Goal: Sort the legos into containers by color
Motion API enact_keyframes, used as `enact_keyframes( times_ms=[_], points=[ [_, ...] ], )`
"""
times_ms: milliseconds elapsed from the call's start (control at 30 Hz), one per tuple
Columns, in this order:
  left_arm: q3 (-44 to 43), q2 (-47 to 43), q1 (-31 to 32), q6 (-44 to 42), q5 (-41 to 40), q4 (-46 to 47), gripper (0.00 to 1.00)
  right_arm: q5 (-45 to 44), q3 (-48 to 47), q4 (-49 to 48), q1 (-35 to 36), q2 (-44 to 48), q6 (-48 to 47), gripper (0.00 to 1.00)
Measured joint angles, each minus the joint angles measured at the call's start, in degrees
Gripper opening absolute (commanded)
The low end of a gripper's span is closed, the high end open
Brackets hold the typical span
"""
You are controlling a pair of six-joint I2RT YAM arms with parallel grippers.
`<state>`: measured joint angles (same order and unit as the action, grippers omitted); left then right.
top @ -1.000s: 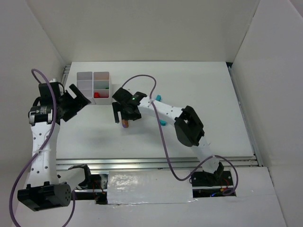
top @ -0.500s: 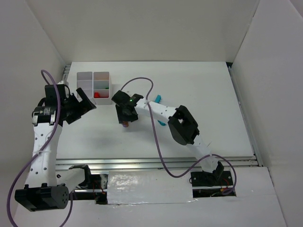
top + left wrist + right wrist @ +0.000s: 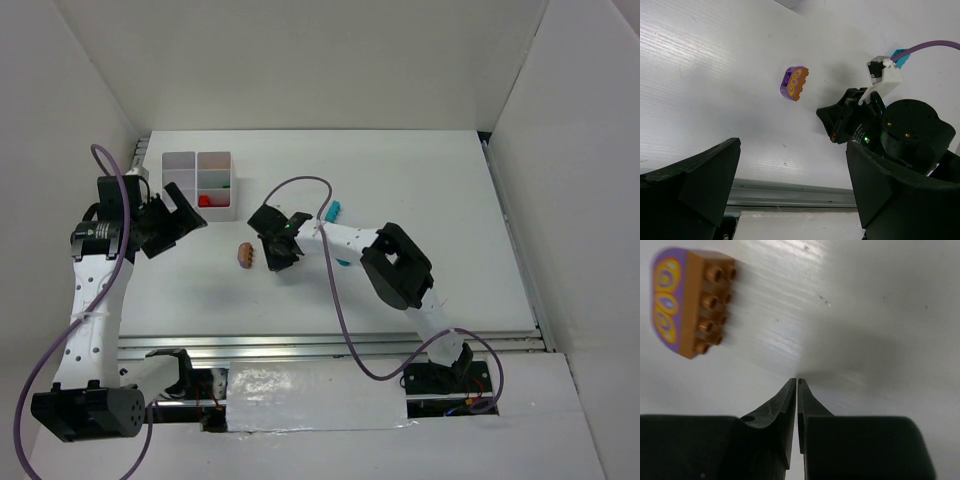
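Note:
A brown lego with a purple and orange patterned side lies loose on the white table, also seen as the lego and the lego. Just to its right, my right gripper is low over the table. Its jaws are shut on nothing, and the brick lies up and left of the tips. Left of the brick, my left gripper hangs open and empty, its fingers wide apart. The white divided tray stands at the back left with red and green legos in its containers.
A teal lego lies beside the right arm, with another teal piece partly hidden under the arm. White walls enclose the table on three sides. A metal rail runs along the near edge.
My right gripper has shut without the brown lego, which slid out to the left and now lies free. The left gripper has drifted slightly toward the middle, still open.

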<state>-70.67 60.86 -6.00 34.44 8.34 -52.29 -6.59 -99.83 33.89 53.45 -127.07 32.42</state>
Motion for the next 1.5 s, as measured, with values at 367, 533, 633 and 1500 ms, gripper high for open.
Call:
enact_keyframes(
  times_ms=[367,533,633,1500],
  points=[
    [0.3,0.1,0.1,0.1,0.0,-0.1,0.99,3.0,-0.4,-2.8,0.0,1.1,0.6,0.73],
    [-0.6,0.1,0.1,0.6,-3.7,-1.6,1.00,3.0,-8.4,-3.8,0.0,-2.3,4.3,0.77],
    [-1.8,0.1,0.1,0.7,-4.6,-1.9,1.00,2.9,-11.0,-4.6,0.0,-4.3,7.4,0.82],
    [0.8,0.8,0.1,0.4,0.9,0.6,1.00,-9.9,-3.7,1.1,3.0,-3.2,16.1,0.00]
  ],
)
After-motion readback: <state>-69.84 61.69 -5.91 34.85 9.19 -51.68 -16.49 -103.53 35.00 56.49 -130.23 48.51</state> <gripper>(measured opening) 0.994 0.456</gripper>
